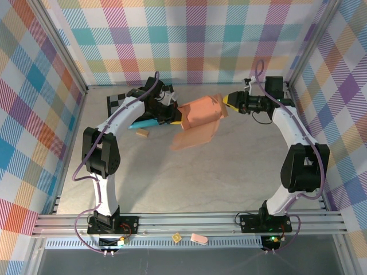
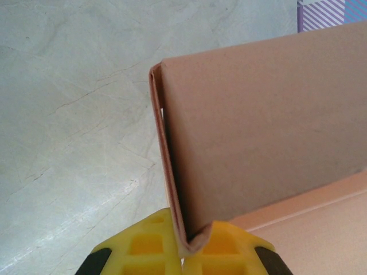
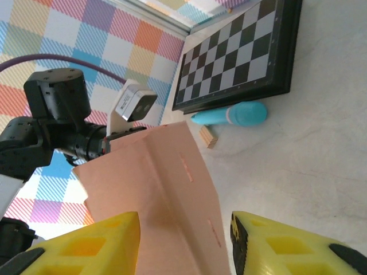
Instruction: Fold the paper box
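Left jaws clamped on the box, right ones only half way apart

So here's my setup. My left gripper (image 2: 183, 247) is fully closed, its yellow fingers (image 2: 143, 246) pinching the doubled-over corner fold of the salmon-orange thin cardboard paper box (image 2: 264, 126). From the left wrist camera one wall of the box stands up from that pinch, with a flat panel running off to the right.

My right gripper (image 3: 183, 246) is a different story. Its jaws stand partly apart, and a creased panel of the box with two small slots sits in the gap between them. I honestly can't tell if either finger is touching the cardboard.

From the top camera the box sits toward the back of the pale marbled table (image 1: 189, 183), right between my two grippers. One flap hangs down on the near side and looks blurry.

Off to the left, behind the box, are the black-and-grey chequered board (image 3: 235, 57), a turquoise pen-shaped thing (image 3: 235, 114) just beside it, and a small tan block (image 3: 207, 136) near the pen
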### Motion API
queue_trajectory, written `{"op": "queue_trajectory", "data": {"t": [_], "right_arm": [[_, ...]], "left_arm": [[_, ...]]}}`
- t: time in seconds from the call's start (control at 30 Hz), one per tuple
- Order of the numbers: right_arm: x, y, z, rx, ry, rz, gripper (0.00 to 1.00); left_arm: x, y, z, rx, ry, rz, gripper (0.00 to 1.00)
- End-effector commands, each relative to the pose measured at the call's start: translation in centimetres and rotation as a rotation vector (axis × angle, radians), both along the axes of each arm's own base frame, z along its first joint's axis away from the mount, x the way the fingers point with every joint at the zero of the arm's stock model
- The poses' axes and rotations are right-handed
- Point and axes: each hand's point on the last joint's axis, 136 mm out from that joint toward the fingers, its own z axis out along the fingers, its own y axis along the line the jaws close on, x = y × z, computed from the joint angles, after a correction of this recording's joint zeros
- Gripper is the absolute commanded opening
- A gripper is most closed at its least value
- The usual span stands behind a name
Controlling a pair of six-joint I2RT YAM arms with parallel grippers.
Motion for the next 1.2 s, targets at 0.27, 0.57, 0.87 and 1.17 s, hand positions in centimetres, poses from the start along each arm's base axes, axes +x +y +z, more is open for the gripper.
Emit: {"op": "queue_trajectory", "data": {"t": [0.27, 0.57, 0.87, 1.17], "right_arm": [[-1.0, 2.3, 1.4, -0.042, -0.063, 0.079, 0.45], [-1.4, 3.3, 1.2, -0.103, -0.086, 0.090, 0.45], [-1.9, 4.7, 0.0, -0.217, -0.087, 0.113, 0.40], [-1.2, 3.9, -3.7, -0.544, -0.111, 0.028, 0.41]], "left_arm": [[-0.2, -0.7, 0.1, -0.026, 0.016, -0.007, 0.00], [-0.3, -0.7, -0.3, 0.010, 0.011, -0.006, 0.00], [-0.6, -1.3, -0.7, 0.027, 0.016, -0.008, 0.00], [-0.8, -1.5, -0.4, 0.039, 0.006, -0.014, 0.00]]}}
